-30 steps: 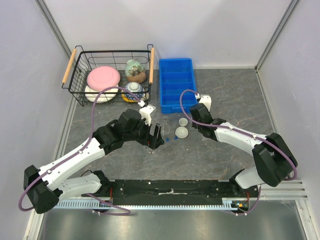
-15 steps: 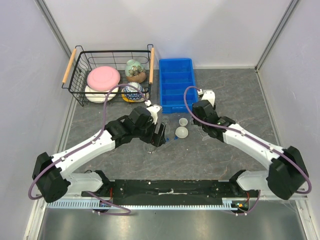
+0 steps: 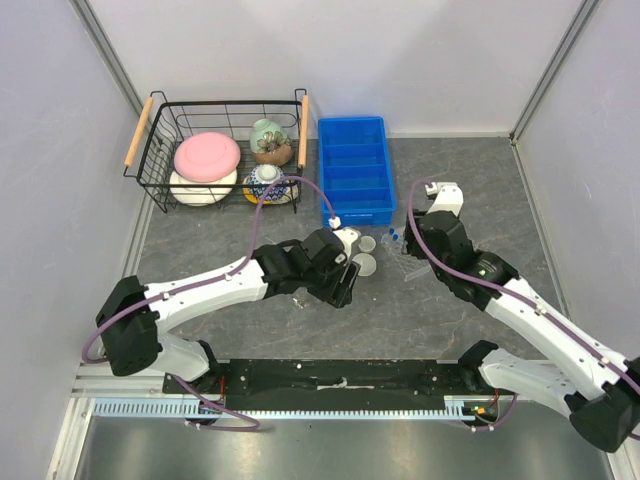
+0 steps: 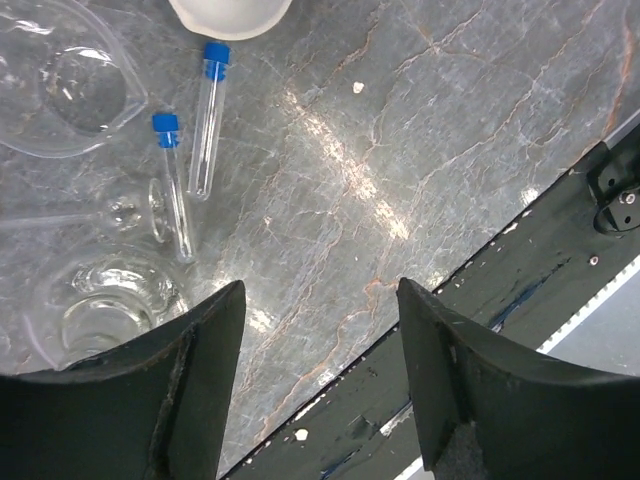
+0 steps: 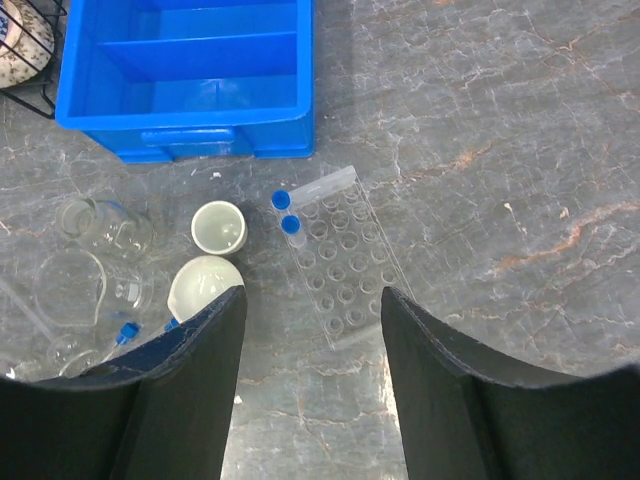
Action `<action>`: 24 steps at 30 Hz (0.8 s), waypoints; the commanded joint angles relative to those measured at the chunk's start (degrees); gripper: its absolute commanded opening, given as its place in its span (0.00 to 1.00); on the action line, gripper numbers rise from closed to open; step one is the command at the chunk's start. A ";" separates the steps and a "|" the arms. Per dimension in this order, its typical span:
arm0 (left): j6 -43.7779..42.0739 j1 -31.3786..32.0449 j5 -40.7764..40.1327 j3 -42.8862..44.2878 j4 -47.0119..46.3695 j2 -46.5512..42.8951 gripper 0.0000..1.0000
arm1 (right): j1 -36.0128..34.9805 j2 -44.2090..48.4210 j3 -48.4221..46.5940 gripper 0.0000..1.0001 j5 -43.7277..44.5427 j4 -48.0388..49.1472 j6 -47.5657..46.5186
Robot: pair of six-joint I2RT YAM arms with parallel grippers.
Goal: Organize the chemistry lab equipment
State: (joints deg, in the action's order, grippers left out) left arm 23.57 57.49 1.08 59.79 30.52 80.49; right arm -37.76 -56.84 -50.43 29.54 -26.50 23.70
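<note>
The chemistry lab equipment lies in front of the blue tray (image 3: 353,170). In the right wrist view I see a small white cup-shaped dish (image 5: 219,228), a white bowl-shaped dish (image 5: 205,285), clear flasks (image 5: 105,225) and a clear rack (image 5: 345,260). Two blue-capped tubes (image 5: 286,212) stand in the rack's far corner. My right gripper (image 5: 310,292) hangs open above the rack, holding nothing. In the left wrist view two more capped tubes (image 4: 207,120) lie flat beside glass flasks (image 4: 105,300). My left gripper (image 4: 320,285) is open and empty, to the tubes' right in that view.
A black wire basket (image 3: 160,125) with pink, white and patterned crockery stands at the back left, next to the blue tray. The black mounting rail (image 4: 520,280) runs along the table's near edge, just beyond my left gripper. Grey walls close in both sides.
My left arm has swung right, over towards the white dishes, with its jaws narrowing somewhat. My right gripper has opened and drawn back to the right, away from the dishes.
</note>
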 commanded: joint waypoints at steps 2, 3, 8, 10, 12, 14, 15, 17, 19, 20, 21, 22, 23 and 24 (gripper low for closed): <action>5.95 2.09 -3.54 -0.46 -4.15 1.77 0.66 | -0.30 5.94 2.09 0.64 -1.15 -4.08 0.29; 6.39 2.18 -3.72 -1.07 -4.50 1.86 0.61 | -0.30 6.65 2.27 0.64 -1.59 -4.69 0.38; 8.15 2.27 -5.12 -4.76 -6.88 2.57 0.56 | -0.30 9.81 3.41 0.64 -2.47 -6.19 0.82; 8.33 2.27 -6.17 -5.91 -7.49 3.01 0.56 | -0.39 10.26 3.76 0.64 -2.82 -6.54 1.08; 8.68 2.27 -6.53 -6.53 -8.02 3.88 0.56 | -0.47 10.70 3.94 0.63 -3.17 -6.89 1.26; 9.12 2.27 -6.88 -7.14 -8.20 4.50 0.55 | -0.47 11.13 4.12 0.63 -3.17 -6.98 1.34; 9.21 2.27 -6.97 -7.40 -8.46 4.76 0.55 | -0.39 11.22 4.12 0.63 -3.26 -6.90 1.43; 9.47 2.36 -7.50 -8.11 -8.81 5.20 0.54 | -0.39 11.22 4.29 0.63 -3.35 -6.90 1.52; 9.47 2.27 -8.19 -8.55 -9.08 5.55 0.54 | -0.47 11.31 4.29 0.63 -3.61 -6.98 1.52; 9.47 2.27 -8.38 -8.72 -9.08 5.64 0.54 | -0.47 11.31 4.38 0.63 -3.52 -6.81 1.52; 9.47 2.18 -8.64 -8.99 -9.08 5.73 0.54 | -0.47 11.22 4.38 0.63 -3.52 -6.81 1.52; 9.47 2.10 -9.25 -9.16 -9.25 5.73 0.54 | -0.47 11.05 4.47 0.63 -3.52 -6.72 1.52; 9.56 1.92 -9.34 -9.43 -9.34 5.91 0.54 | -0.56 10.96 4.47 0.63 -3.52 -6.63 1.52; 9.56 1.66 -9.34 -9.95 -9.52 5.91 0.54 | -0.48 10.79 4.56 0.63 -3.61 -6.46 1.43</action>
State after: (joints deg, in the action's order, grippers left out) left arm 31.07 59.59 -5.58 50.89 23.83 85.95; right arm -37.95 -46.33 -46.26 26.33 -33.74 24.49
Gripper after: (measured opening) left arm 0.545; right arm 0.636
